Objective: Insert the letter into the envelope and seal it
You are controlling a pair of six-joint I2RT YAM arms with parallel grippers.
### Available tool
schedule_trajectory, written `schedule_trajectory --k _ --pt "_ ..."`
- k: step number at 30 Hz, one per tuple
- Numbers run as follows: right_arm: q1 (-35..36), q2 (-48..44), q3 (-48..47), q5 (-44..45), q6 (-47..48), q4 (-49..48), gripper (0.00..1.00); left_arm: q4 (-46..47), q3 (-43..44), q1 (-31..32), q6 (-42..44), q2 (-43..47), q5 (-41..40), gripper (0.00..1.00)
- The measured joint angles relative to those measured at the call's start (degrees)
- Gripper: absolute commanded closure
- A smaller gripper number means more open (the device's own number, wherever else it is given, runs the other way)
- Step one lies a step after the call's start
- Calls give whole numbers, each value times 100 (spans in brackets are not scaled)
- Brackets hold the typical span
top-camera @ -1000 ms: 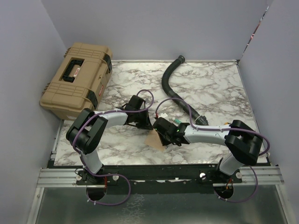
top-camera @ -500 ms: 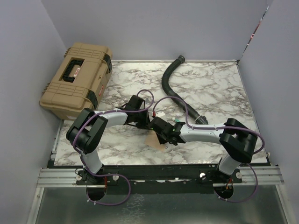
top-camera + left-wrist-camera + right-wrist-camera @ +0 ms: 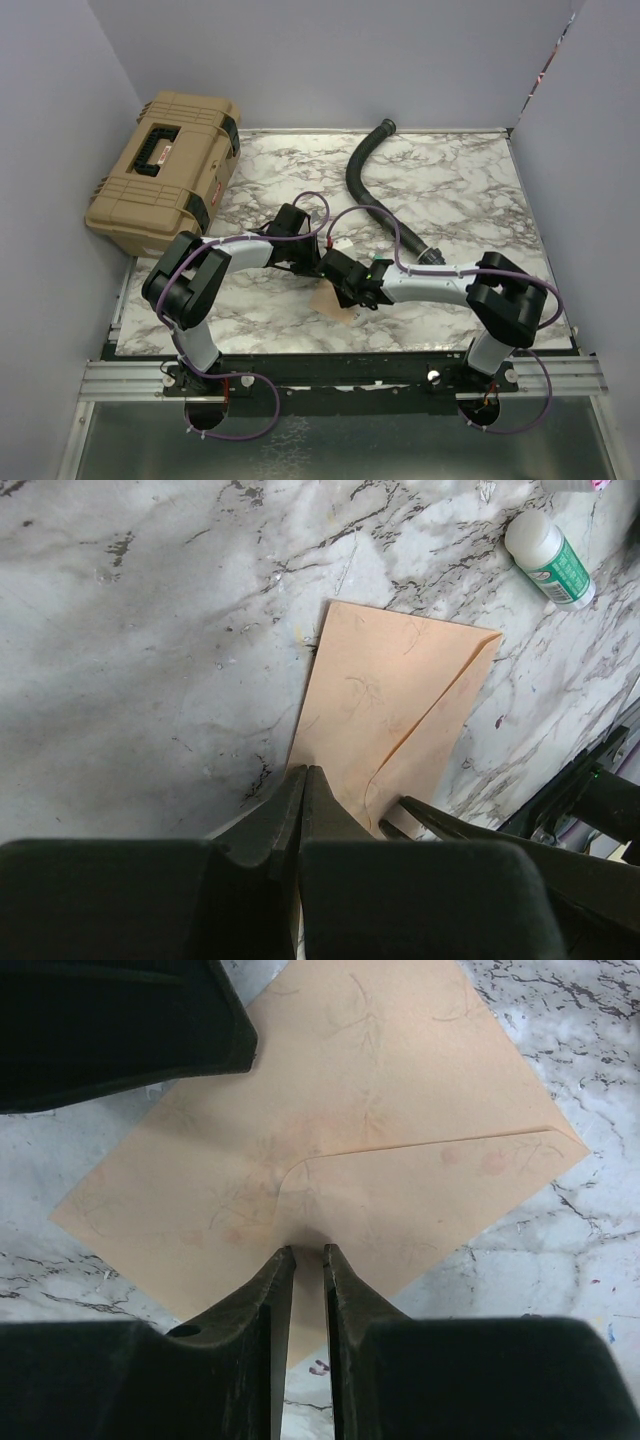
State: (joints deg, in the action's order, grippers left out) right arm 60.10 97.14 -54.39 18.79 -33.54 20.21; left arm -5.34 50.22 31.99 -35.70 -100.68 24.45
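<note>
The envelope lies flat on the marble table, low in the centre of the overhead view, with its pointed flap folded down. No separate letter shows, so it is probably inside. In the right wrist view the long axis runs diagonally from lower left to upper right. The right gripper has its fingers a slit apart and rests on the flap just below its rounded tip. The left gripper is fully closed and touches the long edge opposite the flap's fold. The 2 arms are equally near. The paper is matte kraft, faintly creased. A glue bottle lies beyond it.
</note>
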Motion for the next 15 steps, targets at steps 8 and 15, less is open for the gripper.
schedule_trajectory --k 8,15 --pt "-138 146 -136 17 -103 -223 76 0 0 -2 0 0 2 100" --pt "-232 177 -149 20 -175 -369 79 0 0 -2 0 0 2 100"
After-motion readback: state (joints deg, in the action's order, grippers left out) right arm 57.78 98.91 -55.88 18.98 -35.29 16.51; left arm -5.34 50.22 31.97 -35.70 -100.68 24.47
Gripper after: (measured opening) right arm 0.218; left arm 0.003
